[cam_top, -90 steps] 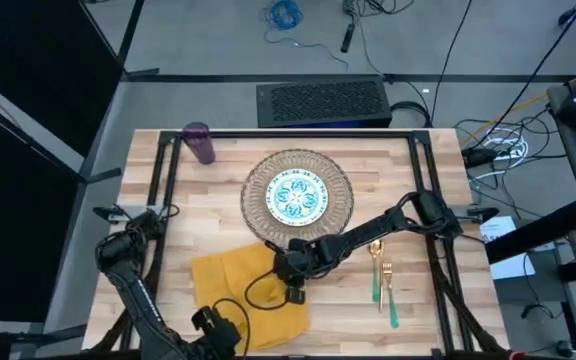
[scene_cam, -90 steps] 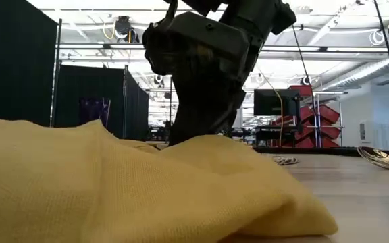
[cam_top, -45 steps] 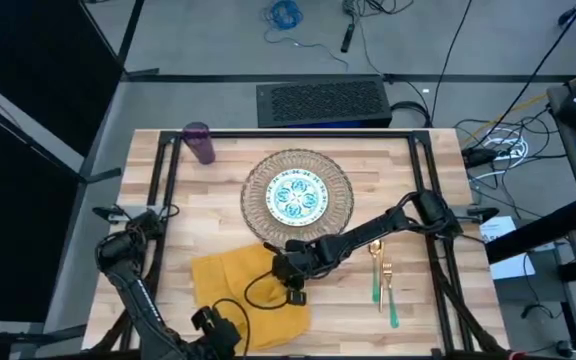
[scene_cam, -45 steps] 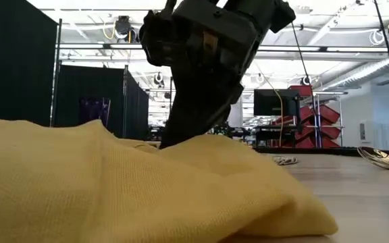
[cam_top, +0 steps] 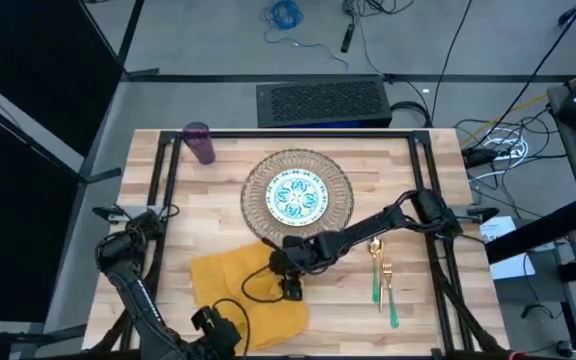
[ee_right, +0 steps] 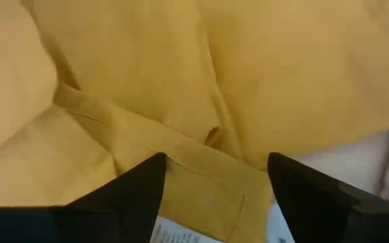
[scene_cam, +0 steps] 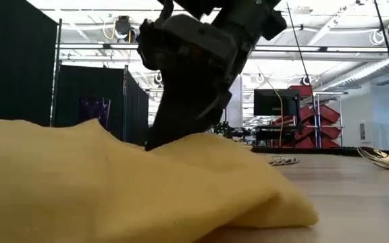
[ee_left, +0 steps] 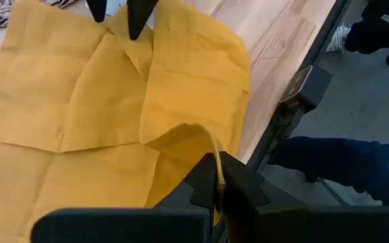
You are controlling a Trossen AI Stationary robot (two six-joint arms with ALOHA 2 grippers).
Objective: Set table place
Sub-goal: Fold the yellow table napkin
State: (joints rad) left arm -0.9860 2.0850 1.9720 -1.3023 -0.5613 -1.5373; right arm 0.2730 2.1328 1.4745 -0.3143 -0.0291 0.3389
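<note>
The mustard-yellow napkin lies rumpled on the table near its front edge. My left gripper is shut on it at the near edge. My right gripper stands open over the napkin's right part, fingers pointing down, one on either side of a crease. Behind the napkin, a small teal-patterned plate rests on a round woven mat. A gold fork and spoon with teal handles lie to the right. A purple cup stands at the far left. My left gripper pinches a raised fold at the napkin's near edge between its two fingers. The fold rises slack to the fingers while the remainder of the cloth lies on the table. My right gripper's fingertips stand at the cloth; I cannot tell whether they touch it.
A black metal frame runs around the tabletop. A dark box sits beyond the far edge, with cables on the floor. In the left wrist view, a person's dark blue sleeve shows past the table's near edge.
My right gripper has opened and let go of the napkin, shifting slightly toward the table's far left. The napkin's raised right part has sunk lower and drawn back a little.
</note>
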